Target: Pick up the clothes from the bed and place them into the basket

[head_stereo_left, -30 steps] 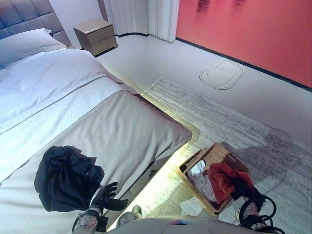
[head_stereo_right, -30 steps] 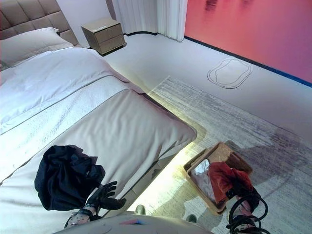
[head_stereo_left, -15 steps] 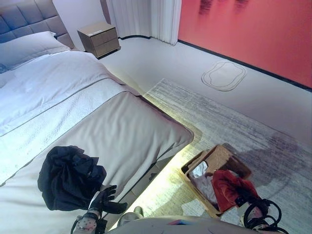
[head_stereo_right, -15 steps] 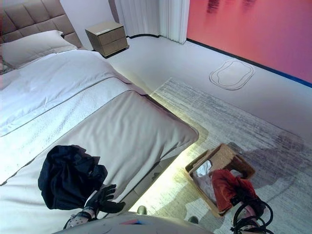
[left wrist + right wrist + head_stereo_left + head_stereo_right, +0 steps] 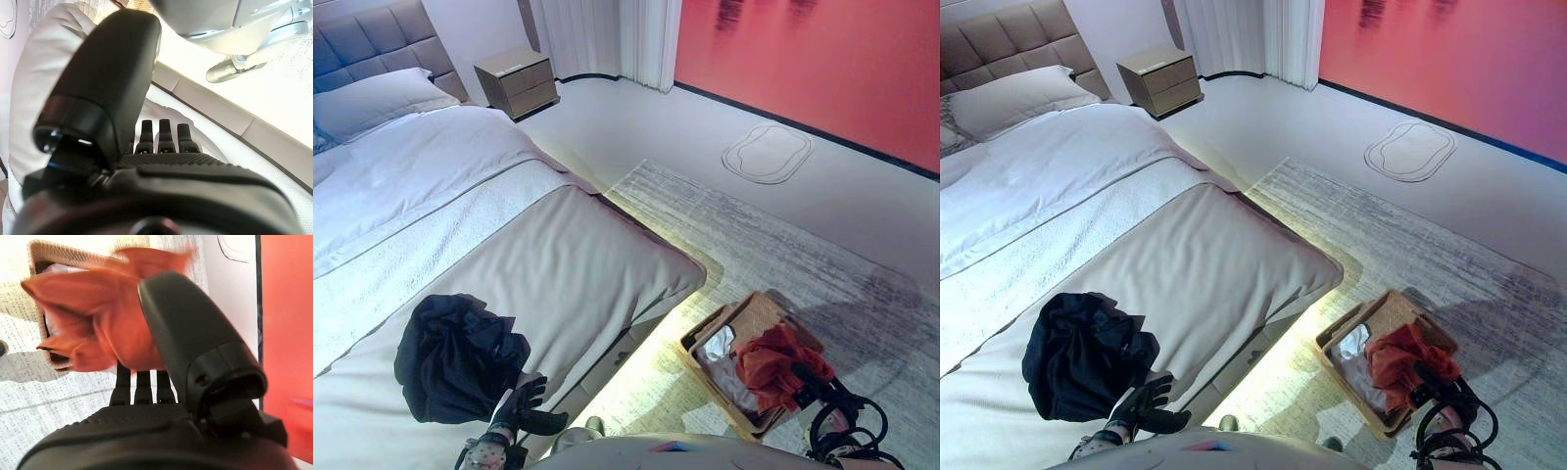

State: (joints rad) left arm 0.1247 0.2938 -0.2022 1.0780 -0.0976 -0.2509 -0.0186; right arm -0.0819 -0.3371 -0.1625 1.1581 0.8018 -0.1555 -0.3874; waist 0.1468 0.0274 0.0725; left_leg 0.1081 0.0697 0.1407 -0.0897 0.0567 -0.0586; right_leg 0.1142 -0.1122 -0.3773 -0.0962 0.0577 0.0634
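A dark crumpled garment lies on the bed near its front edge. My left hand is open just beside the garment, fingers straight over the bed cover; it also shows in the left wrist view. My right hand is opening on a red garment, which hangs bunched over the wicker basket on the rug. In the right wrist view the red garment is between the thumb and fingers, with the basket beyond. A white cloth lies in the basket.
A pillow lies at the head of the bed, and a nightstand stands beyond it by the curtains. A grey rug lies beside the bed, with an oval mark on the floor before the red wall.
The red garment is still over the basket, and my right hand has begun to open on it. The view has shifted a little. My left hand stays beside the dark garment.
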